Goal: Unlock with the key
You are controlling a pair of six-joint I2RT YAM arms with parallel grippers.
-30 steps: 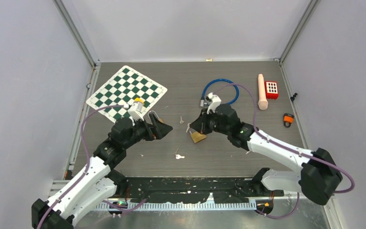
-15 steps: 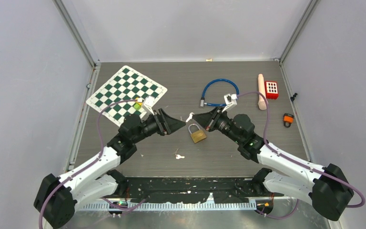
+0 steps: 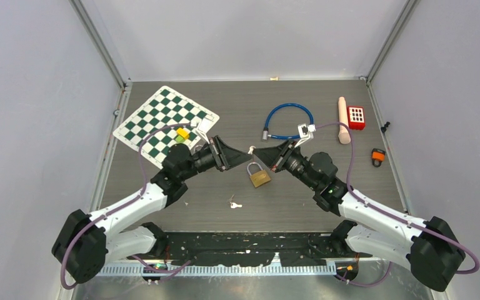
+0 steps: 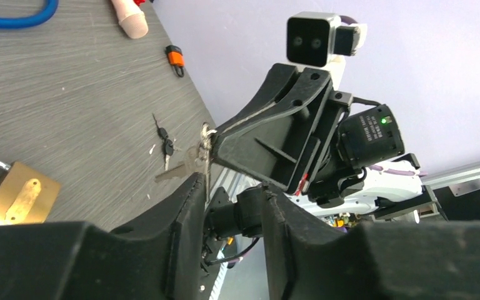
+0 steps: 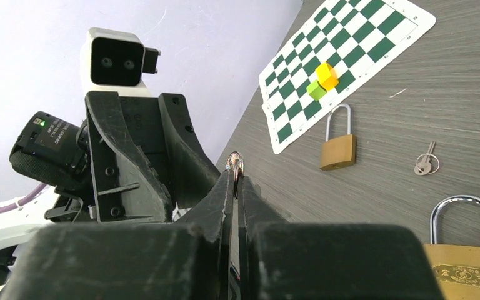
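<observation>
From above, the two arms meet over the middle of the table [image 3: 325, 187]. The left gripper [image 3: 244, 152] and the right gripper [image 3: 257, 151] point at each other tip to tip, with the key [image 3: 250, 150] between the tips, off the table. The padlock [image 3: 260, 177] lies flat just on the near side of them. A loose key [image 3: 235, 204] lies nearer still and to the left. A chessboard [image 3: 162, 115] is far left, a blue cable [image 3: 289, 119] far centre, and a wooden peg [image 3: 344, 120] far right.

In the left wrist view, the left gripper's fingers [image 4: 184, 209] stand partly apart with part of the key between them. The key hangs from a ring at the right gripper's tip, close to one finger; whether it touches I cannot tell. The padlock lies on the table at the lower left.

In the right wrist view, the right gripper's fingers [image 5: 215, 200] are pressed together on the key, only a bit of metal showing at the tip. A second padlock [image 5: 339, 149] lies beside the chessboard's edge.
</observation>
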